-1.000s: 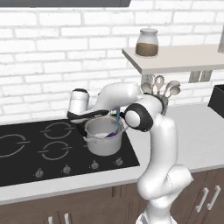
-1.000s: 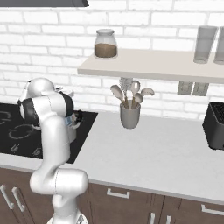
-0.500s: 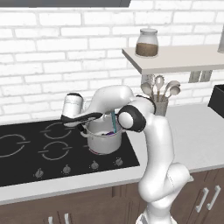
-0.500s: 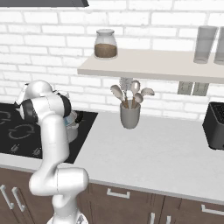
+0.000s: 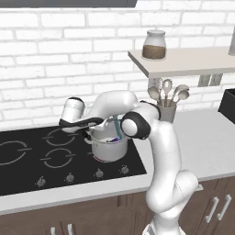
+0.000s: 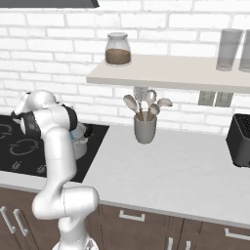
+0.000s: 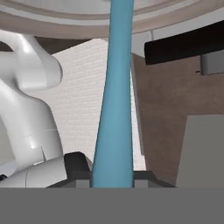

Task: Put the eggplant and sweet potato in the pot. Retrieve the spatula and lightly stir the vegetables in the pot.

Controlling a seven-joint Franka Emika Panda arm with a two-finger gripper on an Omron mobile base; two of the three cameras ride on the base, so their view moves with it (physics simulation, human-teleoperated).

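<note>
The steel pot (image 5: 109, 148) stands on the right side of the black cooktop (image 5: 27, 158); in the right base view the pot (image 6: 80, 145) peeks out behind my arm. My gripper (image 5: 102, 121) lies level at the pot's left rim and is shut on the teal spatula (image 5: 118, 130), whose blade dips into the pot. In the hand view the spatula (image 7: 114, 109) runs from my gripper (image 7: 112, 177) up to the pot's rim (image 7: 65, 19). The eggplant and sweet potato are mostly hidden by the pot wall and my arm.
A grey cup of pale spoons (image 5: 167, 110) stands on the counter right of the cooktop, also the cup (image 6: 145, 129). A jar (image 6: 117, 49) and glasses (image 6: 228, 49) sit on the wall shelf. A dark toaster (image 6: 240, 139) is far right.
My hand has shifted slightly left and a little down, still at the pot's left rim, dragging the spatula's handle with it. The pot has stayed put.
</note>
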